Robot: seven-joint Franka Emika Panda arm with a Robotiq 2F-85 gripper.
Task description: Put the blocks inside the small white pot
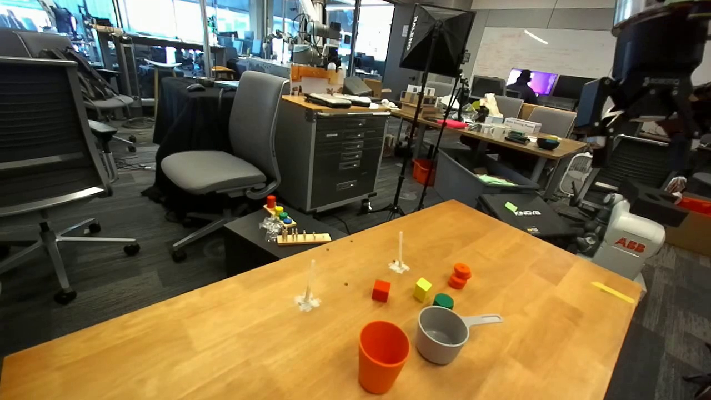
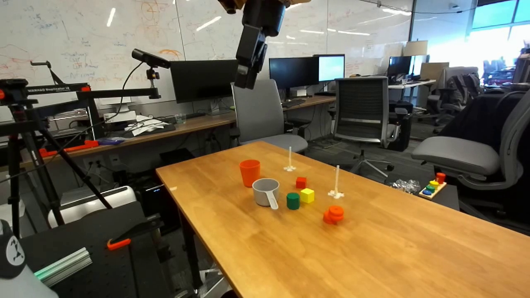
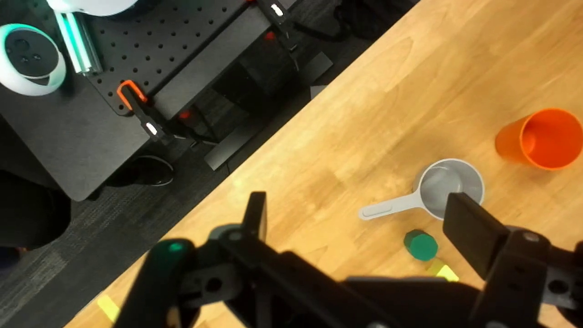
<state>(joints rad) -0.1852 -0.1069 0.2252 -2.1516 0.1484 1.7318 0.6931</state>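
The small white pot (image 1: 436, 351) (image 2: 261, 196) (image 3: 439, 187) stands upright on the table, its inside bare, handle sticking out sideways. The green block (image 1: 443, 301) (image 2: 293, 201) (image 3: 422, 246) sits close beside it. The yellow block (image 1: 422, 289) (image 2: 307, 195) (image 3: 447, 272) is just past the green one. The red block (image 1: 381, 291) (image 2: 301, 182) and a round orange block (image 1: 460, 273) (image 2: 333, 215) lie farther apart, hidden in the wrist view. My gripper (image 1: 639, 158) (image 2: 247, 82) (image 3: 357, 202) is open and empty, high above the table. One finger covers part of the pot in the wrist view.
An orange cup (image 1: 380, 361) (image 2: 250, 174) (image 3: 512, 141) stands beside the pot. Two thin upright pegs (image 1: 310, 280) (image 2: 336, 182) are taped to the table (image 1: 183, 350) near the blocks. A black side table (image 1: 250, 244) with a peg toy stands off the table's edge.
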